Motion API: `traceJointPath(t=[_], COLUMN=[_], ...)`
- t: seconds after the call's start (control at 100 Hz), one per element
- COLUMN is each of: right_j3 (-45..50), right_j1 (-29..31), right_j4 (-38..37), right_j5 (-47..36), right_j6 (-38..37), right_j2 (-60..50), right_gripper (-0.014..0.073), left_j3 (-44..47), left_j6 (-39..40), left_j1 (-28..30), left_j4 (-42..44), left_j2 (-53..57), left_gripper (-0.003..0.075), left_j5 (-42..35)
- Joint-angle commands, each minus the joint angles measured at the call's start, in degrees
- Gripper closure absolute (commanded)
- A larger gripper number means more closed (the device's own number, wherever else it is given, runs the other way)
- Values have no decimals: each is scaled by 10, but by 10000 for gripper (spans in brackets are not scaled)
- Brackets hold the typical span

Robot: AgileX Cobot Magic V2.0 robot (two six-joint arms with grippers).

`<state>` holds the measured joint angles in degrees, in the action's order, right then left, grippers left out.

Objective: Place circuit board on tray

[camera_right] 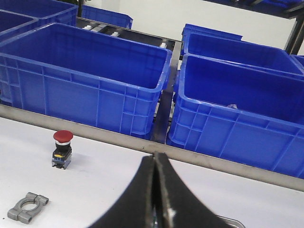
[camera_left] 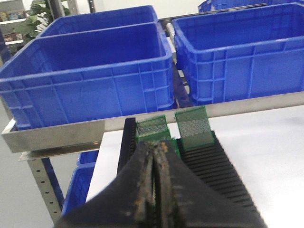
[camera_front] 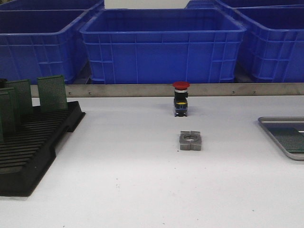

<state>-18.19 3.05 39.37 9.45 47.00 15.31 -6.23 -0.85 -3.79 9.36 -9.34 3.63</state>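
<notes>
Several green circuit boards (camera_front: 52,92) stand upright in a black slotted rack (camera_front: 33,147) at the table's left. In the left wrist view the same boards (camera_left: 194,126) rise from the rack (camera_left: 213,166) just beyond my left gripper (camera_left: 155,145), which is shut with nothing in it. The silver tray (camera_front: 266,121) sits at the right edge, partly cut off. What looks like a green perforated board (camera_front: 290,138) lies flat in it. My right gripper (camera_right: 155,155) is shut and empty above the table, and a corner of the tray (camera_right: 233,221) shows beside it. Neither gripper appears in the front view.
A red-capped push button (camera_front: 181,99) stands at the centre back, with a grey metal clamp block (camera_front: 191,140) in front of it. Large blue bins (camera_front: 163,45) line up behind a metal rail (camera_front: 118,90) at the table's far edge.
</notes>
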Motion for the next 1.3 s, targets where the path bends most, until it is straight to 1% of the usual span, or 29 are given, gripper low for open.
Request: traceJointPath(t=[0.0,0.22,0.27,0.36,1.29], right_j3=[-15,-15,-15,-15,-15], right_j1=[2,2,2,2,2], right_j4=[6,6,6,6,6], right_j5=[-40,-40,-40,-40,-38], right_j6=[3,3,3,3,3], right_j2=[3,3,3,3,3], right_gripper=[663,663,663,663,663], left_j3=[20,89,87,87,87], left_j6=[9,9,9,9,9], left_j1=[5,5,5,5,5], left_j4=[2,2,2,14,6], left_j2=[30,96,108,114,114], left_gripper=[739,739,739,739,739], left_j5=[-64,-78,-59,-63,-61])
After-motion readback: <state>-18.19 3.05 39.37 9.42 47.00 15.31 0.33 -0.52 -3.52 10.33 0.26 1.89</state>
